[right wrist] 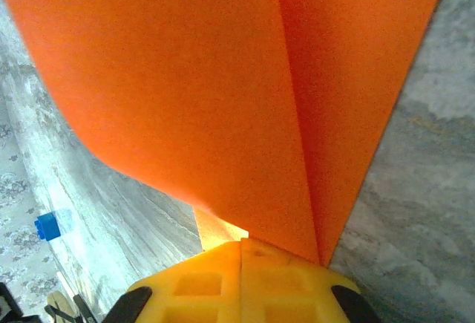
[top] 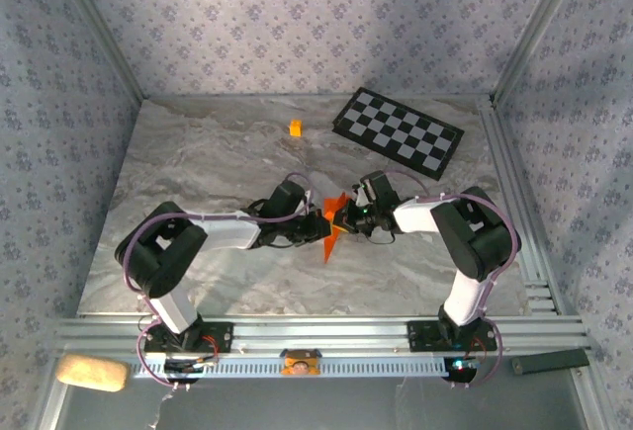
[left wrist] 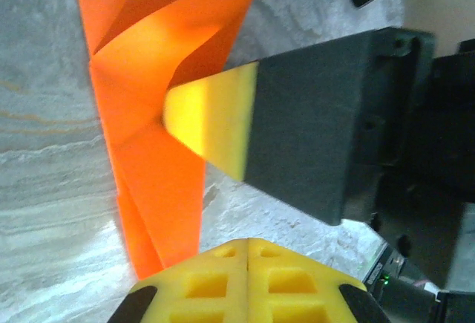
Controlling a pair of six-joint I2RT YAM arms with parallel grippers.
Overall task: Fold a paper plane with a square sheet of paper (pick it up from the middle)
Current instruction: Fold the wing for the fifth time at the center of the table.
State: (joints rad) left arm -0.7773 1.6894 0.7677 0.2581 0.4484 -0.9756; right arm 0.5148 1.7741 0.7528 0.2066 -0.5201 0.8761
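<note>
From the near edge of the marble table [top: 198,272], two arms reach inward and meet at its centre. Between them stands the square sheet of paper [top: 329,237], already creased into a pointed orange shape with several folds, one tip touching the table. It looks roughly midway: the folds exist, but no narrow dart with a clean centre crease yet. The left gripper [left wrist: 247,278] is fully closed, the paper's lower tip just beside it. The right gripper [right wrist: 241,278] is closed too, nosed into a fold; whether either pinches a layer is unclear. Farther back lie a tiny orange-yellow cube [top: 295,128] and a checkered board [top: 398,131].
</note>
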